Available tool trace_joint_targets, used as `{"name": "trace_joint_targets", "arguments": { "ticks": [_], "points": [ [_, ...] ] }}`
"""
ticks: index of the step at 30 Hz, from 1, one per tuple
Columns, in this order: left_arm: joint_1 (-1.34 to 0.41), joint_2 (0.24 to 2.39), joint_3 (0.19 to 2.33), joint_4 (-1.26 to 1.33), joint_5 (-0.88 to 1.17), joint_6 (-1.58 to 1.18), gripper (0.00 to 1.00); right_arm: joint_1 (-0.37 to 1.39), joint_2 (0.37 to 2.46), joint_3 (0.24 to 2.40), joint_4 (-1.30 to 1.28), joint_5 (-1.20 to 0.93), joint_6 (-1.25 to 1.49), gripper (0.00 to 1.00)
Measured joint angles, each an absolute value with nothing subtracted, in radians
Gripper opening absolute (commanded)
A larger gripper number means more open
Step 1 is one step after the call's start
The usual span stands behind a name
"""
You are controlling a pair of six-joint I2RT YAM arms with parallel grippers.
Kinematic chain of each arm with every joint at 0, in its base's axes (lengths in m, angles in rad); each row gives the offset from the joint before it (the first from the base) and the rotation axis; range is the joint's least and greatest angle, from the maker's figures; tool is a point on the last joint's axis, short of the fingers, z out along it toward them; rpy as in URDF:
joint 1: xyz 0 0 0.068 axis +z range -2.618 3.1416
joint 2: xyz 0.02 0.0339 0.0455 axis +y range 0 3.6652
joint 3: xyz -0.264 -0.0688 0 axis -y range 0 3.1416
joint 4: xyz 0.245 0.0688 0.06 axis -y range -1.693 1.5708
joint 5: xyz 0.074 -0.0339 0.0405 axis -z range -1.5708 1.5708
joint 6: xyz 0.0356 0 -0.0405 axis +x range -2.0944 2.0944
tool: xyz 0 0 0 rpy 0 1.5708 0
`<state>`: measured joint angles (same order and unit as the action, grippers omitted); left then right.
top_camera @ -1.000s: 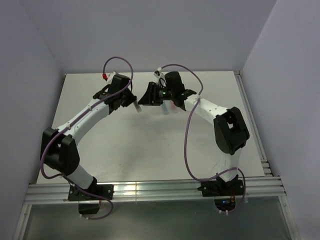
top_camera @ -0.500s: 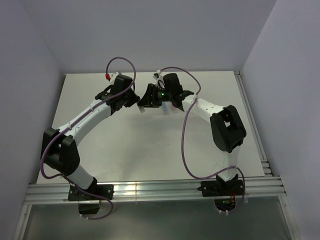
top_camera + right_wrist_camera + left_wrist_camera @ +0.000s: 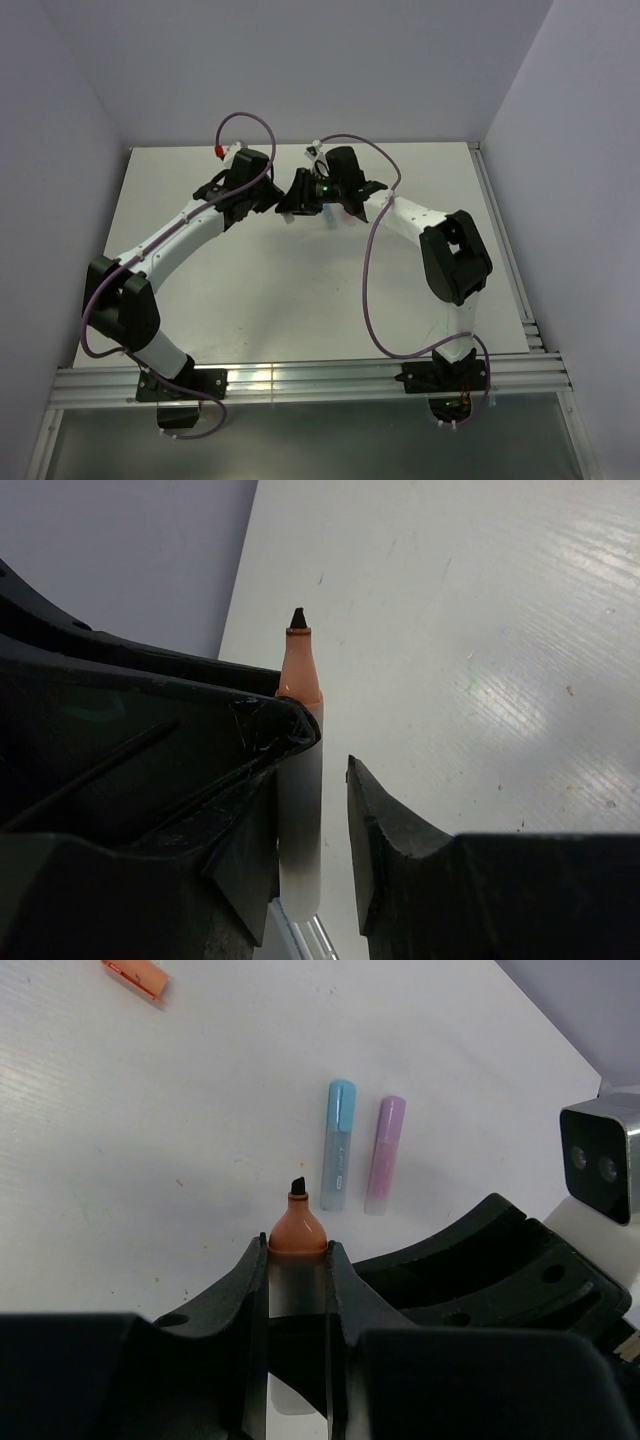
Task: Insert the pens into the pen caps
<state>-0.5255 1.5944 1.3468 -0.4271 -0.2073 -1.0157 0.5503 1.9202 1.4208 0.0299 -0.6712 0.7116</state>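
Spanning the white desk (image 3: 220, 290) from near edge to far middle with both arms, left arm (image 3: 180, 232) and right arm (image 3: 415, 215) tip to tip, evidently to share one small object above the surface. Clamping the orange pen (image 3: 296, 1228) in the left end effector (image 3: 297, 1260), jaws tight on the clear barrel, black nib and orange shoulder poking out free for capping. Straddling that same pen with the right end effector (image 3: 325, 752), only narrowly parted: one finger (image 3: 262, 742) against the barrel, a sliver of gap before the other finger (image 3: 400, 850), so probably bearing no load yet. Reads as a handover or regrip in mid-air. Lying side by side on the desk beyond, blue pen (image 3: 337, 1145) and pink pen (image 3: 384, 1153), seemingly capped already, though hard to confirm. Waiting well apart at the far left, orange cap (image 3: 135, 975), apparently the last one to fit.
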Motion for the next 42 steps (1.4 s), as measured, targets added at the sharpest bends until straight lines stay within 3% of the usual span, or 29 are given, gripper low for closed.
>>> {"name": "trace_joint_targets", "arguments": {
  "ticks": [7,15,19,22,33,42],
  "points": [
    [-0.532,1.597,1.347,-0.423,-0.213,-1.016,0.00,0.550,1.920,1.421,0.031,-0.682,0.713,0.31],
    [-0.537,1.602,1.347,-0.420,-0.218,-1.016,0.00,0.550,1.920,1.420,0.028,-0.685,0.717,0.00],
    [-0.537,1.602,1.347,-0.421,-0.219,-1.016,0.00,0.550,1.920,1.420,0.025,-0.685,0.712,0.00],
    [-0.538,1.602,1.347,-0.422,-0.221,-1.016,0.06,0.550,1.920,1.420,0.023,-0.685,0.709,0.00],
    [-0.546,1.603,1.387,-0.458,-0.256,-1.038,0.46,0.542,1.908,1.420,0.028,-0.694,0.686,0.00],
    [-0.491,1.620,1.491,-0.492,-0.263,-1.079,0.52,0.533,1.879,1.386,-0.022,-0.665,0.630,0.00]
  ]
}}
